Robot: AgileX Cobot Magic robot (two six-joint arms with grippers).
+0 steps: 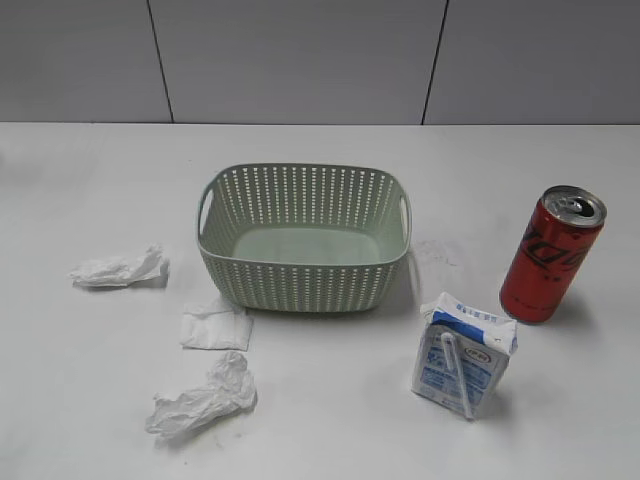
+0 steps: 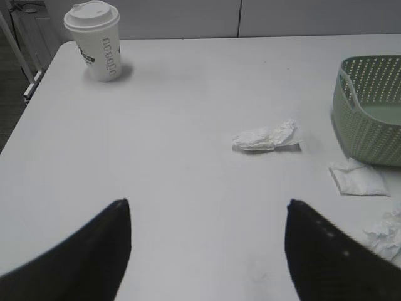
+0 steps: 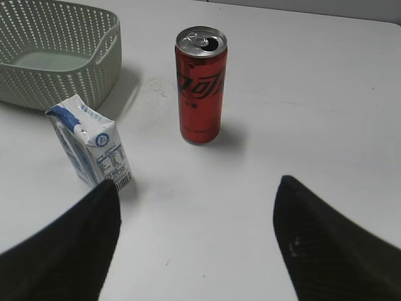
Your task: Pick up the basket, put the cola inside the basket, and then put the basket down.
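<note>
The sage-green basket (image 1: 304, 236) stands empty on the white table, mid-view. It also shows at the right edge of the left wrist view (image 2: 369, 119) and at the top left of the right wrist view (image 3: 56, 56). The red cola can (image 1: 551, 254) stands upright to the basket's right, and shows in the right wrist view (image 3: 200, 84). My left gripper (image 2: 207, 204) is open and empty, well left of the basket. My right gripper (image 3: 197, 185) is open and empty, short of the cola. Neither gripper shows in the exterior view.
A white-and-blue milk carton (image 1: 463, 356) stands in front of the cola, close to my right gripper's left finger (image 3: 91, 147). Three crumpled tissues (image 1: 121, 268) (image 1: 217, 325) (image 1: 203, 398) lie left of the basket. A white paper cup (image 2: 94, 39) stands at the far left corner.
</note>
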